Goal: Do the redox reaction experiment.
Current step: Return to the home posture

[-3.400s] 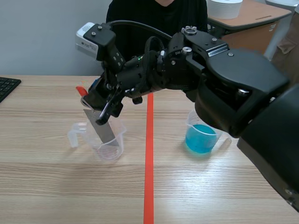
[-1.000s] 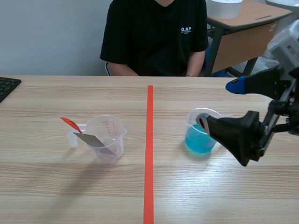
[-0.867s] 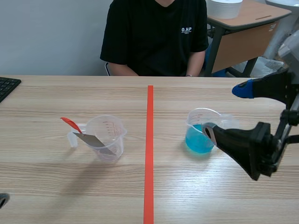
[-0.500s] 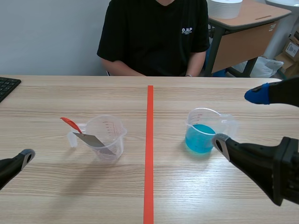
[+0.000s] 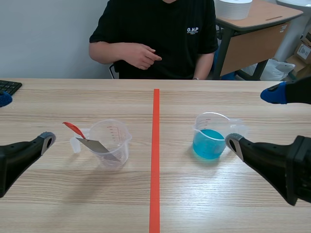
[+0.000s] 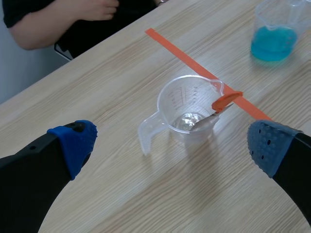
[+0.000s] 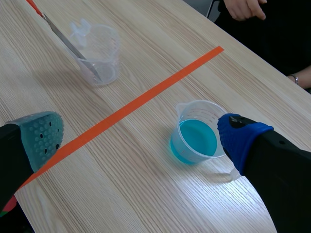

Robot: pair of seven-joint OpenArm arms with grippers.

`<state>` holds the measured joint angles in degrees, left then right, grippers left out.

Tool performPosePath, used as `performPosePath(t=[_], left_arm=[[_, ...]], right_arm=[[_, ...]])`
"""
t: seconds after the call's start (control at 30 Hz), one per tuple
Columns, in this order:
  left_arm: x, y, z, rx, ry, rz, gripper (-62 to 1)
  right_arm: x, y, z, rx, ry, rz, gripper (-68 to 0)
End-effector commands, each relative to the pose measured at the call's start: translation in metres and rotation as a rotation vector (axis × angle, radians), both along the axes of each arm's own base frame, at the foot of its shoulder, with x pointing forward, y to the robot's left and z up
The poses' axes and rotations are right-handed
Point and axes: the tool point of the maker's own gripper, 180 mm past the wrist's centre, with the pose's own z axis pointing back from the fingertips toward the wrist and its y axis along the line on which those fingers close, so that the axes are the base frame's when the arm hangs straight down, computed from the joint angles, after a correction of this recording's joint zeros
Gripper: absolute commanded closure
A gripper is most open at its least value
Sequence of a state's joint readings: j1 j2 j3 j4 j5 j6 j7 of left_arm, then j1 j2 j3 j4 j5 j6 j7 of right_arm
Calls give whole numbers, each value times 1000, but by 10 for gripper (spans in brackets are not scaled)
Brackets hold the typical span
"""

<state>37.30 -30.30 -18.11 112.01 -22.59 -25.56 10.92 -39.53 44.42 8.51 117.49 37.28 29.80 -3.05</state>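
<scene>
We see that the right arm, which a few seconds ago reached across the middle and held the metal strip in the clear beaker, has drawn back to the right side. The left arm has come further in at the near left.

The right jaws are spread wide with nothing between them. One thick black finger (image 5: 265, 160) lies low over the near right of the surface. Its grey-green dotted pad (image 5: 234, 144) is close by the right side of the beaker of blue liquid (image 5: 210, 137). The other finger's blue pad (image 5: 273, 94) stands higher at the right edge.

The left jaws are likewise spread and empty. One grey pad (image 5: 47, 140) points in from the near left, and a blue pad (image 5: 4, 98) shows at the left edge.

Between the two arms, left of the orange-red tape line (image 5: 155, 160), stands the clear beaker (image 5: 111, 142). It is round, see-through plastic with a handle, a spout and printed marks. The metal strip (image 5: 97, 147), flat and dull grey, leans inside it. The strip's red tip (image 5: 74, 128) sticks out over the rim toward the left.

The beaker of blue liquid has the same shape and stands upright right of the tape, partly filled with bright blue.

The surface (image 5: 194, 204) is pale wood grain. A keyboard corner (image 5: 8, 87) shows at the far left.

Across it sits a person in a black short-sleeved shirt, one hand (image 5: 143, 56) raised before the chest.
</scene>
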Motion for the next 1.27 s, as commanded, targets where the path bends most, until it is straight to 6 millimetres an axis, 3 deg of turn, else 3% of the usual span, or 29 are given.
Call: performPosePath(t=[0.0,0.3,1.23], left_arm=[[-1,-7,3,-36,-6,-6,-623],[-9,-27,-5,-97,34,-47,-623],[-9,-28,-5,-100,36,-47,-623]], right_arm=[[5,2,9,17,-34,2,-667],[5,2,9,17,-34,2,-667],[5,2,9,17,-34,2,-667]])
